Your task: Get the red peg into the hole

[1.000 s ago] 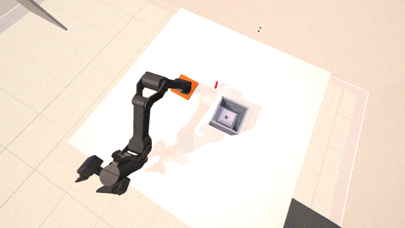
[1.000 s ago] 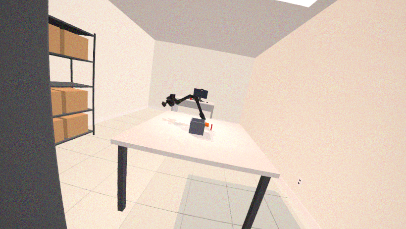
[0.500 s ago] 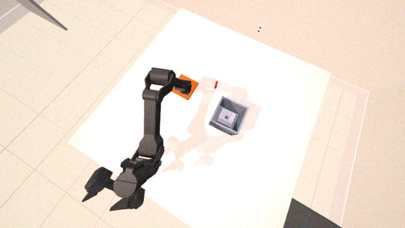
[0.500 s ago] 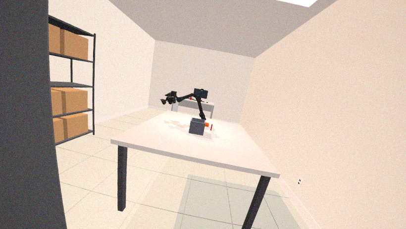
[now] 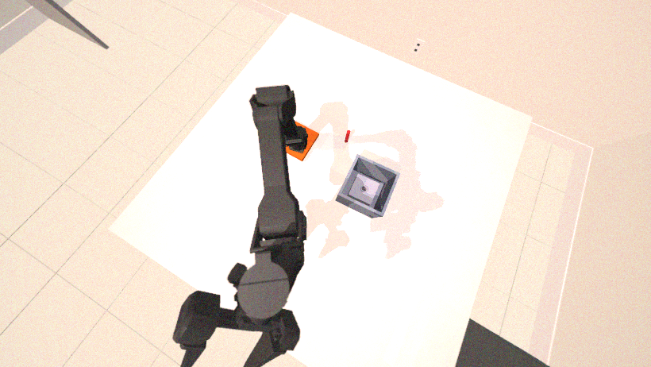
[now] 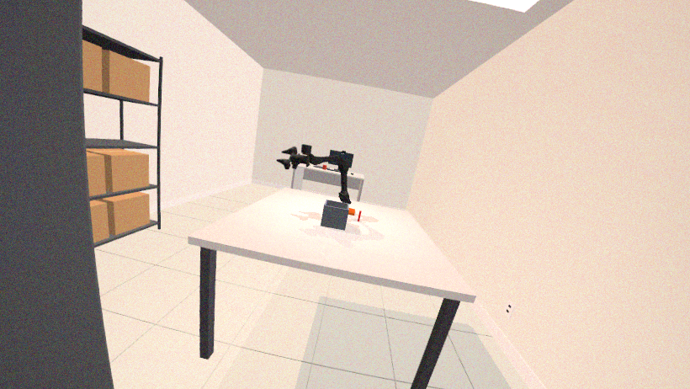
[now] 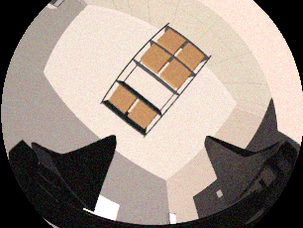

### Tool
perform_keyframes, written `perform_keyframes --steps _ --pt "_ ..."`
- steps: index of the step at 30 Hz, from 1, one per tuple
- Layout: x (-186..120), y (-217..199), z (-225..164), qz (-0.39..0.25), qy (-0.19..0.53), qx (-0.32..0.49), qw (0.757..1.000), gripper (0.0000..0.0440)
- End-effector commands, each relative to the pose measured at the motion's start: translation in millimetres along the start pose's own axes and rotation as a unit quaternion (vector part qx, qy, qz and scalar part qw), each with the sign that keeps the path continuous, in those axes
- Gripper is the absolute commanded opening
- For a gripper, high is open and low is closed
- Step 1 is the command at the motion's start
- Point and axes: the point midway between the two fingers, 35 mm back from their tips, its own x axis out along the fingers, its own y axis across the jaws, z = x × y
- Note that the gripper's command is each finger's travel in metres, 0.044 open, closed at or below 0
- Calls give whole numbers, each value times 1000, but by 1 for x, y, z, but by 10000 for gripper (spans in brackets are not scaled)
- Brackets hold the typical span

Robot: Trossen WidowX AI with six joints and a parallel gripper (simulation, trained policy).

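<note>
The red peg (image 5: 347,136) (image 6: 358,215) stands upright on the table beside the grey box. The open box (image 5: 360,208) (image 6: 334,218) shows the pale plate (image 5: 372,192) at its bottom, with a small round hole near the plate's middle. My gripper (image 5: 213,362) (image 6: 279,156) (image 7: 162,141) is wide open and empty. It is raised high and far from the peg and box, past the table's edge in the top view, with its fingers pointing away from them. The wrist view shows neither peg nor box.
The arm's base stands on an orange plate (image 5: 310,140) (image 6: 351,211), to the left of the peg and the box in the top view. The white table (image 5: 433,282) (image 6: 289,246) carries them all. A shelf with cardboard boxes (image 6: 128,74) (image 7: 170,72) stands by the wall.
</note>
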Motion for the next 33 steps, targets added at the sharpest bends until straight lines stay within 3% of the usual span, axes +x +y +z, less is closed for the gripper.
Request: perform_keyframes --steps 1,17,33 --pt "-32 -11 -35 -45 37 2 998 440" --pt "-165 -36 -131 -202 174 4 964 440" --pt "-280 -52 -159 -341 267 -15 901 440"
